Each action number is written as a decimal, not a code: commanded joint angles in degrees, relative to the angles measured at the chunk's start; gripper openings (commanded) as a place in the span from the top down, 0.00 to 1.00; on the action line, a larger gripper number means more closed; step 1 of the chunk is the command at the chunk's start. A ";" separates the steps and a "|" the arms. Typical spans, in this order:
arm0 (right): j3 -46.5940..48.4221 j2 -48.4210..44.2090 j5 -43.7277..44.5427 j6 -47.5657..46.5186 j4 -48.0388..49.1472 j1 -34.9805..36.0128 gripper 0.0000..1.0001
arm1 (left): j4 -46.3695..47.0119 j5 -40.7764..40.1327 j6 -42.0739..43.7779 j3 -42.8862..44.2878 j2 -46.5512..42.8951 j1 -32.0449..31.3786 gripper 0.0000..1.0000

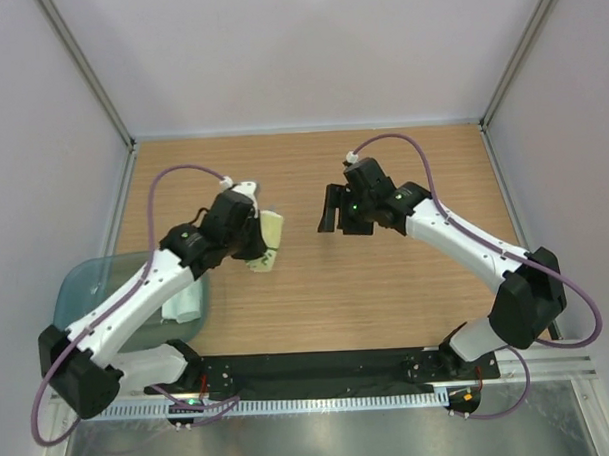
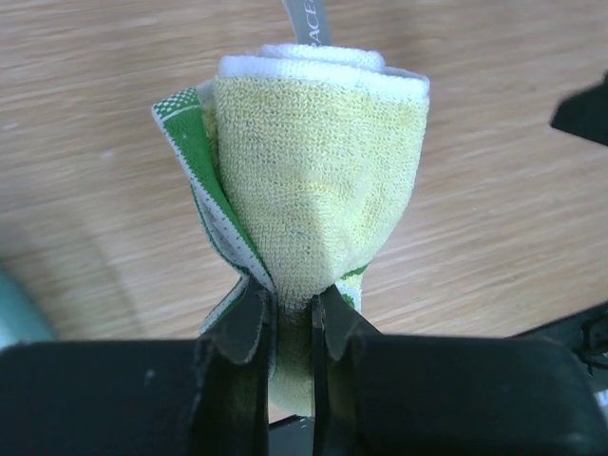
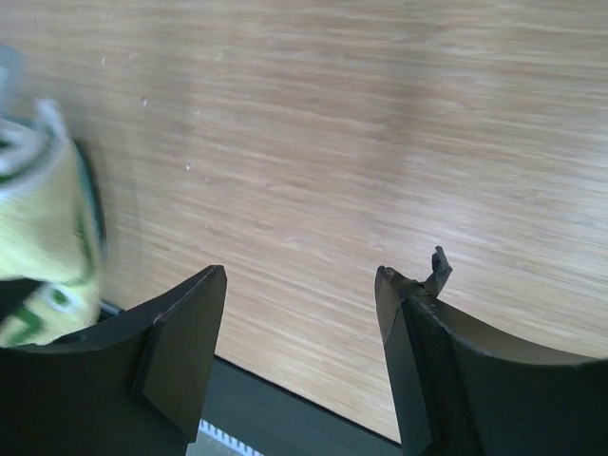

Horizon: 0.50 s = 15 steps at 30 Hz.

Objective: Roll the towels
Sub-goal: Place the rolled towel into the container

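Wooden tabletop [image 1: 387, 305] lay below while my left jaws clamped the rolled green towel [image 2: 318, 190] by its end just right of the bin [image 1: 81, 281], its axis pointing away, my right jaws open farther right.

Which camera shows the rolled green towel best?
The left wrist view: the towel fills it, pinched in the left gripper. From above it is small, partly behind the arm; the right wrist view catches a blurred edge.

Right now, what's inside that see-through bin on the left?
A pale cloth shows at the bin's right end; the robot's left arm hides much of the rest.
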 commanded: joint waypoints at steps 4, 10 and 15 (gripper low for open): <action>-0.71 1.91 -5.54 -0.88 3.11 4.35 0.29 | -23.54 -18.22 -3.45 0.45 -10.93 12.84 1.00; -2.46 1.65 -6.51 -1.05 3.29 4.88 0.29 | -29.80 -21.36 -1.29 5.02 -18.41 18.56 1.00; -4.84 0.42 -8.26 -1.22 4.52 4.97 0.29 | -29.03 -12.93 7.60 6.27 -15.51 29.43 1.00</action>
